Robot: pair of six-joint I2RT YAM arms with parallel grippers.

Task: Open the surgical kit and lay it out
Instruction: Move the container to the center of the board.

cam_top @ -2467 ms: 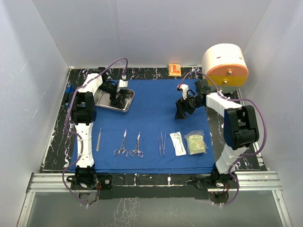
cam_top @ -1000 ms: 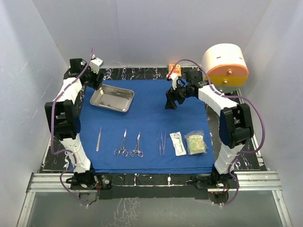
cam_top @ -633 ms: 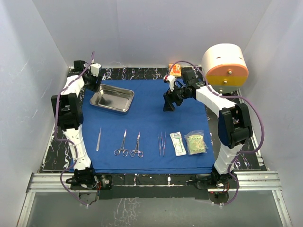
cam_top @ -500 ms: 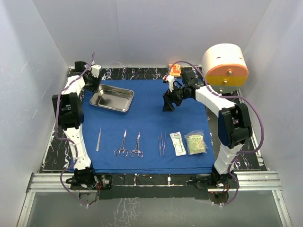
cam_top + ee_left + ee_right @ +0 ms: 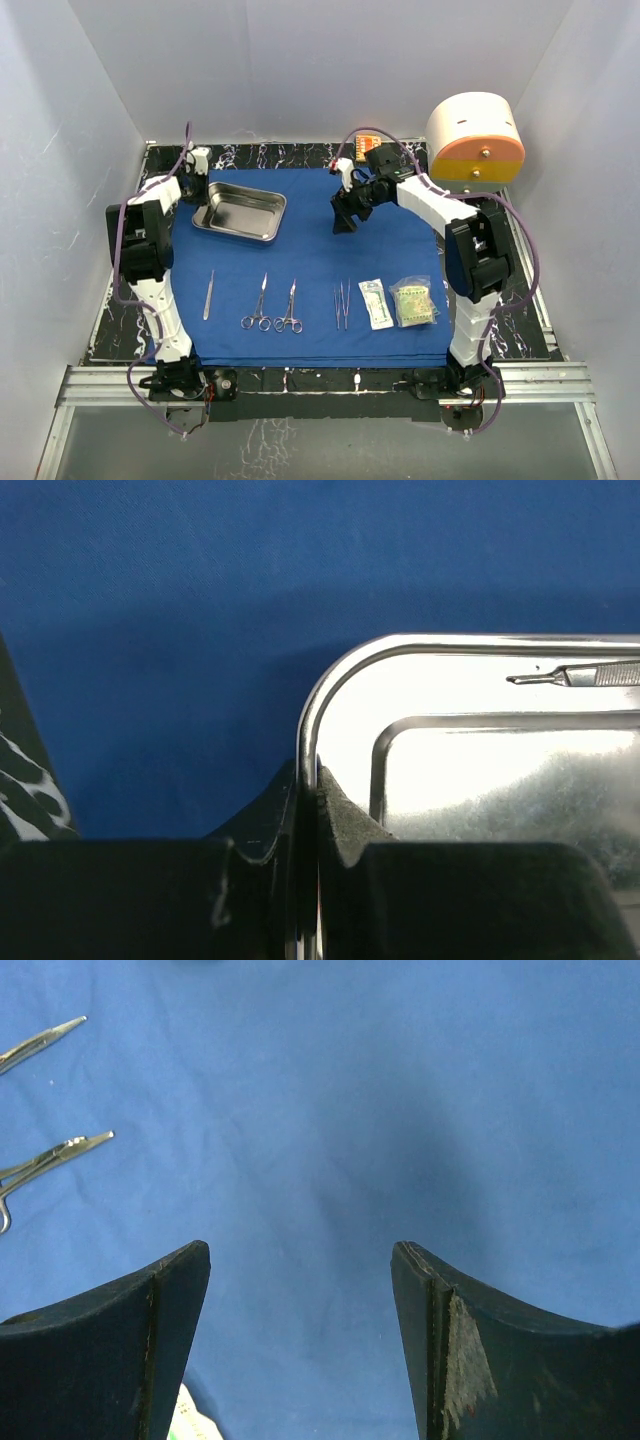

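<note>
The surgical kit's blue cloth [image 5: 320, 250] lies spread flat over the table. The steel tray [image 5: 240, 212] sits on its far left part. My left gripper [image 5: 204, 191] is shut on the tray's left rim; in the left wrist view the rim [image 5: 306, 720] runs between the closed pads [image 5: 345, 815]. Along the near side lie a scalpel handle, two ring-handled forceps [image 5: 258, 305] [image 5: 291, 308], a pair of tweezers [image 5: 342, 303] and two packets [image 5: 375, 303] [image 5: 414, 302]. My right gripper [image 5: 342, 222] hangs open over bare cloth [image 5: 350, 1110], holding nothing.
A big cream-and-orange cylinder [image 5: 475, 135] stands at the back right, beside the right arm. A small orange box [image 5: 368, 145] lies at the cloth's far edge. Black marbled table [image 5: 120, 300] shows around the cloth, and white walls enclose three sides.
My left gripper came down from the far left corner onto the tray's left rim and closed on it. The right gripper moved left over the cloth, staying open.
</note>
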